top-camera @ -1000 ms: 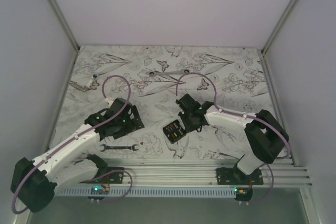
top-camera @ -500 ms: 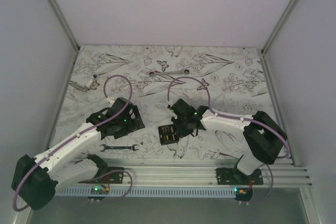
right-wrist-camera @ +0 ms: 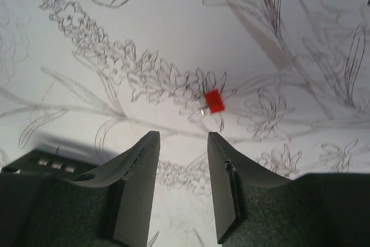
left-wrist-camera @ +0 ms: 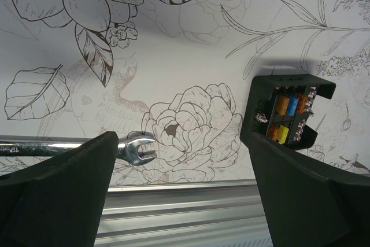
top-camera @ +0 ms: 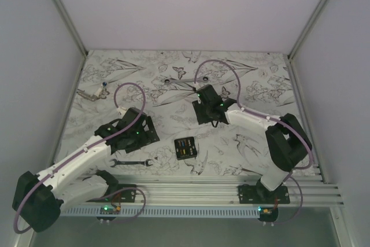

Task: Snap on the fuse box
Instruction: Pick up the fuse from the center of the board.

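Fuse box (top-camera: 185, 148): lay on the desk (top-camera: 254, 85), coloured fuses (left-wrist-camera: 287, 106) showing — nothing touching it.
Left fingers (left-wrist-camera: 58, 189): spread wide, empty.
Right fingers (right-wrist-camera: 137, 189): partly parted — gripping nothing.

- You have the fuse box (top-camera: 185, 148), a small black square box, lying flat on the flower-printed desk (top-camera: 243, 79), toward the near edge and about midway across.
- Its open face points up, and it sits slightly turned against the desk's front edge.
- Inside it you can see tiny fuses (left-wrist-camera: 287, 106) in two rows: orange, blue and yellow.
- Small silver terminals (left-wrist-camera: 261, 118) show along its inner sides.
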You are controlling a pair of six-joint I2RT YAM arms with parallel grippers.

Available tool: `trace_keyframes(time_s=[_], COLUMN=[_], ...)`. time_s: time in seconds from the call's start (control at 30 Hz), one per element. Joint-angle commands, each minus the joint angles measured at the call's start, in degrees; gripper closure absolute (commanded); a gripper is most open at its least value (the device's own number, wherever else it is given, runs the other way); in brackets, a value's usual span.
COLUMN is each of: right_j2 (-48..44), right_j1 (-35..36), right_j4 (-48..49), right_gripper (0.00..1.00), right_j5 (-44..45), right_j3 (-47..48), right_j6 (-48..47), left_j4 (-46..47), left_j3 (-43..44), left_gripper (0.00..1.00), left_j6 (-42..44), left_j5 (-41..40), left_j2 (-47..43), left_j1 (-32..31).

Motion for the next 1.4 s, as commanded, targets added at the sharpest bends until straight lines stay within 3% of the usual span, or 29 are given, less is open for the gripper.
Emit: trace_keyframes(time_s=[0.0,0.17,0.57,1.07,1.37], right_j2=[4.34,8.66,13.73,10.05,8.41], right_j1=[-2.27,-4.01,-3.57,-2.91,-3.36], right_j4=[4.65,5.90,4.30,-1.53,-2.69], right_gripper=[0.55,0.54,0.54,0.53,0.52], right_j5=[0.41,-1.13,4.29,7.25,2.90], right_j3=[3.26,5.75,7.25,2.12,3.27], right_j6=[-3.46,-3.92,-2.43,-2.69,0.71], left_j4=[-0.88,-0.81,-0.63,-0.45,-0.44], left_j3=[0.17,0.27,0.73,0.69,0.46], left_gripper=[0.01,0.01,0.01,0.01,0.01], left_j6=[0.54,0.77,0.86,0.86,0.95], left_j5=[-0.90,-1.19,-0.68,-0.08,-0.05], left_j2=[-0.22,0.31,1.92,1.14,0.35], left_j1=[-0.14,-0.12,-0.13,-0.14,-0.14])
